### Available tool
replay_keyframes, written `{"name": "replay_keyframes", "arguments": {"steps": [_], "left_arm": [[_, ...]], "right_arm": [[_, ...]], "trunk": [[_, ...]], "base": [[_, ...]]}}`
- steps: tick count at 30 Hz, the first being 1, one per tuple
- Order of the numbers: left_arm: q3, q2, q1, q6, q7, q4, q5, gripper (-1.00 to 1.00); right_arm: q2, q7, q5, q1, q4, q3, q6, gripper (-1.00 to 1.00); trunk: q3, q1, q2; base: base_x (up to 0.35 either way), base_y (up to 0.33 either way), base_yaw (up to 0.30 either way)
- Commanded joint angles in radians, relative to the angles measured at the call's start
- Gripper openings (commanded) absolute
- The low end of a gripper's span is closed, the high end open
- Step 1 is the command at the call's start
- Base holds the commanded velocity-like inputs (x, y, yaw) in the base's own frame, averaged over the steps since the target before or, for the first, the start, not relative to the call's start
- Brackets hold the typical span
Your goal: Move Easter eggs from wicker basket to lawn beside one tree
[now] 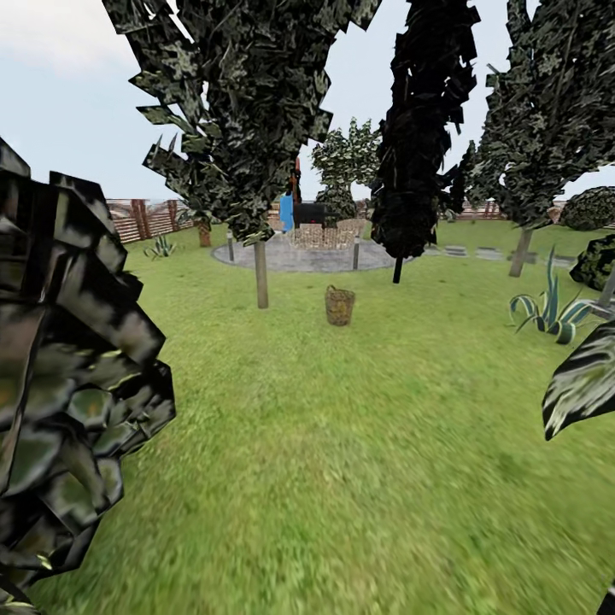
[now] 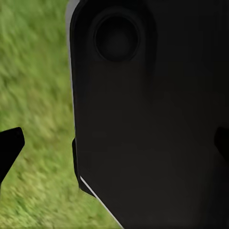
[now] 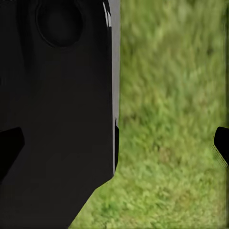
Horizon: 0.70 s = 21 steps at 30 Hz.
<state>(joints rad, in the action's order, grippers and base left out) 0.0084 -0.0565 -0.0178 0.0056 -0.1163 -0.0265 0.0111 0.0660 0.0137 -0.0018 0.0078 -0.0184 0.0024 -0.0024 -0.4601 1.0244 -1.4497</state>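
— One wicker basket (image 1: pixel 339 305) we see upright on the lawn (image 1: pixel 342 444), near the grey-trunked tree (image 1: pixel 260 273), short of the paved patio (image 1: pixel 299 254).
— And our jaws?
— Both wrist views show dark fingertips (image 2: pixel 9 148) (image 3: pixel 222 143) set wide apart over grass, holding nothing. Eggs we cannot make out.

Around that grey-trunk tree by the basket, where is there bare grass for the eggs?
Bare lawn lies in front of the tree and between its trunk and the basket. Behind the tree the grass is tighter, bordered by the paved patio. The spiky plant crowds the right; dark foliage crowds the near left.
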Motion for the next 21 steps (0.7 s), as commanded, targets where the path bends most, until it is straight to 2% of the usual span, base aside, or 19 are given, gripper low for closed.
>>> {"name": "replay_keyframes", "arguments": {"steps": [1,13,21], "left_arm": [[0.001,0.000,-0.001,0.001,-0.003,-0.002,0.001,1.00],[0.001,0.000,-0.001,0.001,-0.003,-0.002,0.001,1.00],[-0.001,-0.002,-0.001,0.002,-0.008,-0.001,-0.001,1.00]], "right_arm": [[0.000,0.002,0.000,0.000,0.000,0.000,0.000,1.00],[0.000,0.002,0.000,0.000,0.000,0.000,0.001,1.00],[0.000,0.002,-0.001,0.000,0.000,-0.001,0.001,1.00]], "trunk": [[-0.001,0.001,0.000],[-0.001,0.001,0.000],[-0.001,0.001,0.000]], "base": [[0.306,-0.076,0.000],[0.307,-0.041,0.003],[0.306,0.155,0.208]]}}
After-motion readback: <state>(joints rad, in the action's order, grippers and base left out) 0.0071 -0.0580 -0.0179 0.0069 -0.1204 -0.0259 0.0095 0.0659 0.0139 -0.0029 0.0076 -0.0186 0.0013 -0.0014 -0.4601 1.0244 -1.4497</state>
